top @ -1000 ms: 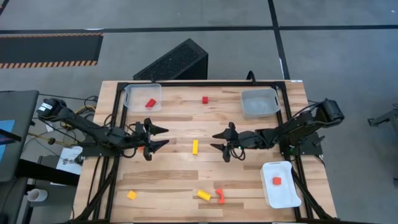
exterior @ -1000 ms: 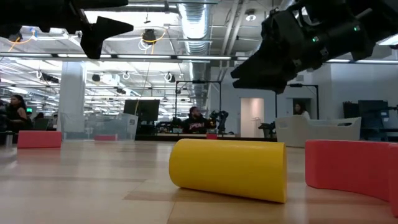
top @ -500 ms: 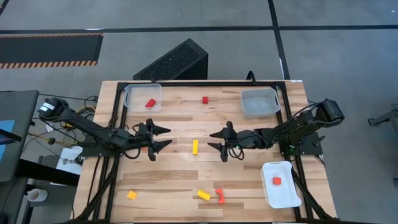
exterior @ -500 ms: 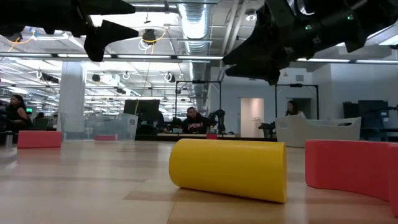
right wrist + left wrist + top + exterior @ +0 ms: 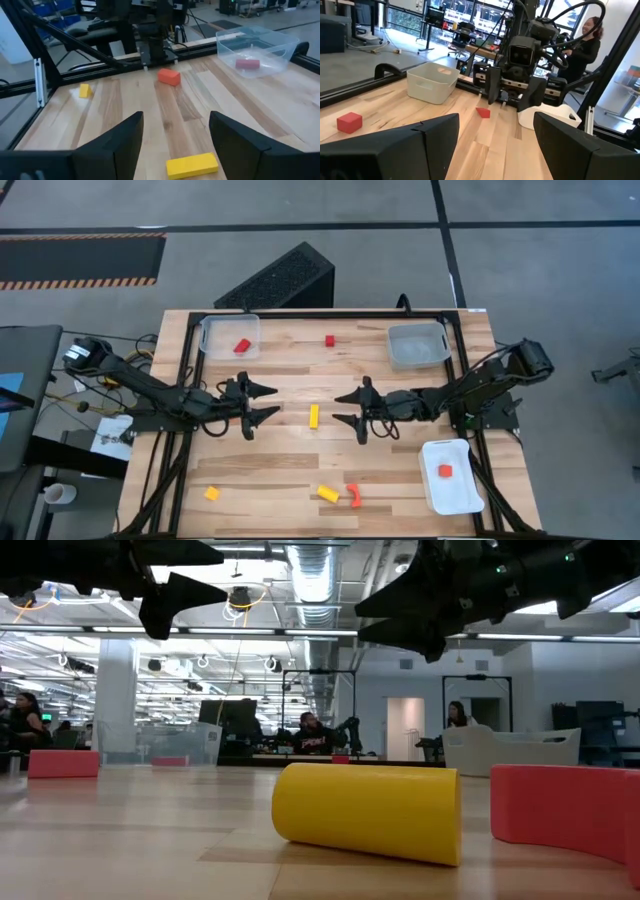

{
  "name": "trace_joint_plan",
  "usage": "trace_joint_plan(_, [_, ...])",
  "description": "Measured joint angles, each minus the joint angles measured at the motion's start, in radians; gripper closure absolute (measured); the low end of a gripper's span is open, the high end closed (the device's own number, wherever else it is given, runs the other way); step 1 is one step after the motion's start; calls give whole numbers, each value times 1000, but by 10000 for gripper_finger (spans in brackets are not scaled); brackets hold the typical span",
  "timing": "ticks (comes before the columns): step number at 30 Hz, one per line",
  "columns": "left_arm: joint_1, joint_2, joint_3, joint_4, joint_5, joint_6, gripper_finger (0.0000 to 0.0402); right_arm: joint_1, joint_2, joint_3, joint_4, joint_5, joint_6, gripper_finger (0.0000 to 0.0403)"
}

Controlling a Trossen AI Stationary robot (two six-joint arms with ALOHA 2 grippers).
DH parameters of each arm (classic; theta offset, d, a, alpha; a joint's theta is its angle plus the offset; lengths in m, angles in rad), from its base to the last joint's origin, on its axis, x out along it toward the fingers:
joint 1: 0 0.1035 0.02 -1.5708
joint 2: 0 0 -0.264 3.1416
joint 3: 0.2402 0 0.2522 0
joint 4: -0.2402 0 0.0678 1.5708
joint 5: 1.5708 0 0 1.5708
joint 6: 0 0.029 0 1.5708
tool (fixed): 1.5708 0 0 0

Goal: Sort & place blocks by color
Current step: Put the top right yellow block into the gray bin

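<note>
A yellow bar block [image 5: 313,416] lies flat on the wooden table between my two grippers; it also shows in the right wrist view [image 5: 192,165]. My left gripper [image 5: 268,401] is open and empty, to the left of the bar and above the table. My right gripper [image 5: 340,408] is open and empty, just right of the bar. A red block [image 5: 329,340] lies at the far middle. A yellow roll [image 5: 328,494], a red curved piece [image 5: 353,495] and an orange-yellow cube [image 5: 212,493] lie near the front edge.
A clear tray [image 5: 229,335] at the far left holds a red block [image 5: 241,346]. A grey tray [image 5: 417,345] stands at the far right. A white tray [image 5: 448,480] at the near right holds an orange block [image 5: 445,471]. An orange block [image 5: 169,76] lies under my left arm.
Both grippers have moved a little toward the yellow bar: the left toward the table's right edge, the right toward its left edge. Both stay open. No block has moved.
</note>
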Motion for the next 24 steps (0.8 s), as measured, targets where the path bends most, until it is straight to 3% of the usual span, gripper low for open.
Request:
trace_joint_plan(16, [0, 0, 9, -7, 24, -60, 157, -41, 0, 0, -17, 2, 60, 59])
trace_joint_plan(19, [-7, 18, 77, -101, 34, -63, 157, -50, 0, 0, -18, 0, 61, 51])
trace_joint_plan(24, [-11, 79, 188, -353, -43, -68, 157, -56, 0, 0, -18, 1, 107, 53])
